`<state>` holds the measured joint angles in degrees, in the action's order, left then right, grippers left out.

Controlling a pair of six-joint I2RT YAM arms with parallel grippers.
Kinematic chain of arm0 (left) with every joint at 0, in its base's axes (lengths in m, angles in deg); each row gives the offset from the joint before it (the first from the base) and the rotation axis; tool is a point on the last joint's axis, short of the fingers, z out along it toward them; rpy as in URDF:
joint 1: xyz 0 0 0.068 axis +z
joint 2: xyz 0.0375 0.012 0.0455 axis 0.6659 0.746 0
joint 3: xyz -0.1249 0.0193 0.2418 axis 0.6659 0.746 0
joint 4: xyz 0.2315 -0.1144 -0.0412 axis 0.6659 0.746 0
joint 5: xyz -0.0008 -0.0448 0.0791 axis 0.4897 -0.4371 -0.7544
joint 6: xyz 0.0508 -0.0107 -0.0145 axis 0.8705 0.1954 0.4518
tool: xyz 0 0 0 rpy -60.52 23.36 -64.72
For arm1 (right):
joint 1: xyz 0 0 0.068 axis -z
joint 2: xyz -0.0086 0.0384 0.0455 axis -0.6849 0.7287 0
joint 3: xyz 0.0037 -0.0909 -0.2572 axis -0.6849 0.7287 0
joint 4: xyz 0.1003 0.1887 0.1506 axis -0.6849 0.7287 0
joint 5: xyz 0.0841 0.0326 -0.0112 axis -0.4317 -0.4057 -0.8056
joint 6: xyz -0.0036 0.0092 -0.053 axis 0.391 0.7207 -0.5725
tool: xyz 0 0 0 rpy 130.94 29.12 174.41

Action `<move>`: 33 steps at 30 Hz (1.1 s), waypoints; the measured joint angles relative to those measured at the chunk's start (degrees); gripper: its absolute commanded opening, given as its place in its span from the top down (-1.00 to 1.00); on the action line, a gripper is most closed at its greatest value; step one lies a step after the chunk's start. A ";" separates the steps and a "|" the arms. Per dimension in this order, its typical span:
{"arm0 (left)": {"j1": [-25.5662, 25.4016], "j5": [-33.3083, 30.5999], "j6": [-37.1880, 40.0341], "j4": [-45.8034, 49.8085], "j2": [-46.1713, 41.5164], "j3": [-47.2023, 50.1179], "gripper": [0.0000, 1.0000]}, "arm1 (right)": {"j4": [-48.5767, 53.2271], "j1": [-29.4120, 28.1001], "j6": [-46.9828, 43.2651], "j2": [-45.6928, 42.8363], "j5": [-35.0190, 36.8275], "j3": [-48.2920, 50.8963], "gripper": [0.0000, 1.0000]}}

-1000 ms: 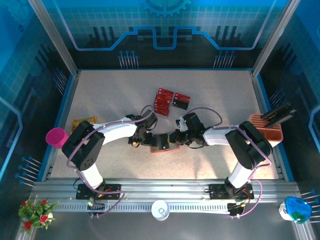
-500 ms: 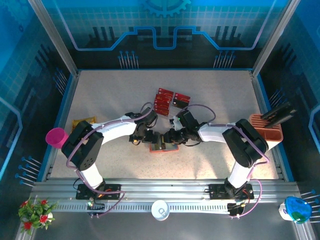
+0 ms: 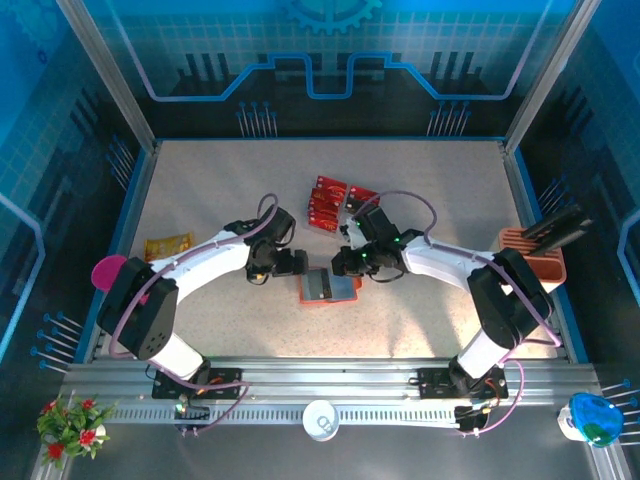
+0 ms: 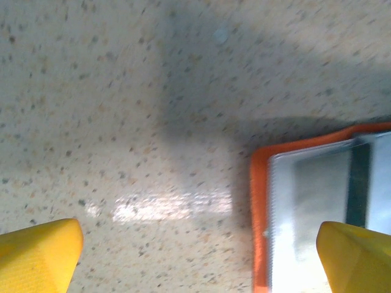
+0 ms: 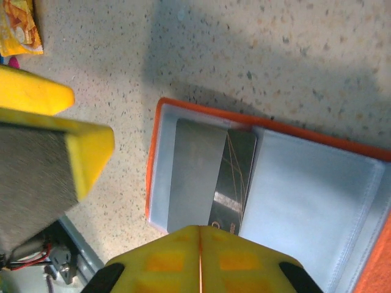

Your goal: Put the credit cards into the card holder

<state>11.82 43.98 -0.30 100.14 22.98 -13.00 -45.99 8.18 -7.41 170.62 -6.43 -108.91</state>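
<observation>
Our right gripper [image 5: 199,253] has its yellow fingers pressed flat together with nothing between them, at the bottom middle of the right wrist view, over the lower edge of the open card holder [image 5: 305,201]. The card holder lies spread on the speckled table [image 5: 275,55], with an orange rim around grey pockets. A dark credit card [image 5: 237,177] sits in its left half beside a plain grey panel.

Our left gripper [image 4: 198,255] stands spread wide and holds nothing, one yellow tip in each lower corner of the left wrist view. The holder's orange corner lies at the right edge there.

From above, we see both grippers facing each other at frame centre, with the card holder just below and between them. Higher in the frame, apart from the holder, lie the red credit cards [image 3: 325,200], with another dark card [image 3: 362,203] at their right. A yellow packet [image 3: 168,245] and a pink cup [image 3: 110,272] sit at the left, and a peach slotted stand [image 3: 535,258] at the right edge.
</observation>
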 measured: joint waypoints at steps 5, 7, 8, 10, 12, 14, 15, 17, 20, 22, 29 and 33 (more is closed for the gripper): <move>0.00 -0.24 -0.24 1.38 1.29 1.01 -0.99 | 2.38 -1.44 -1.33 3.21 2.05 -3.13 0.92; 0.00 -0.28 -0.37 1.51 2.34 1.01 -0.98 | 3.23 -2.12 -1.68 4.66 2.56 -3.69 0.93; 0.00 -0.28 -0.37 1.53 2.73 1.01 -0.98 | 3.52 -2.38 -1.75 5.14 2.73 -3.89 0.93; 0.00 -0.28 -0.35 1.53 3.80 1.01 -0.98 | 4.17 -2.84 -2.12 6.25 3.08 -4.37 0.93; 0.00 -0.28 -0.33 1.53 4.76 0.98 -0.99 | 4.72 -3.21 -2.38 7.28 3.30 -5.01 0.94; 0.00 -0.28 -0.13 1.55 5.81 0.96 -0.99 | 5.40 -3.56 -2.75 7.98 3.43 -5.68 0.93; 0.00 -0.28 0.07 1.53 6.40 0.92 -0.98 | 5.68 -3.72 -2.95 8.31 3.43 -6.08 0.93; 0.00 -0.33 0.26 1.57 7.17 0.90 -0.98 | 6.21 -4.09 -3.26 8.83 3.87 -6.75 0.94; 0.00 -0.55 0.42 1.92 7.72 0.26 -0.99 | 6.95 -4.68 -3.63 9.49 4.72 -7.52 0.94; 0.00 -0.68 0.55 2.23 8.26 -0.13 -0.98 | 7.30 -5.07 -3.85 9.94 5.22 -7.74 0.95; 0.00 -0.87 1.62 3.21 9.20 -0.94 -0.98 | 9.07 -6.49 -4.04 12.31 7.26 -8.63 1.00; 0.00 -0.92 1.84 3.39 9.35 -1.07 -0.98 | 9.35 -7.37 -4.02 13.46 7.45 -10.12 1.00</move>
<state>11.82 43.06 1.53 103.53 32.33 -14.07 -36.63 0.81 -11.43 184.09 1.02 -119.03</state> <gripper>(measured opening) 0.992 0.058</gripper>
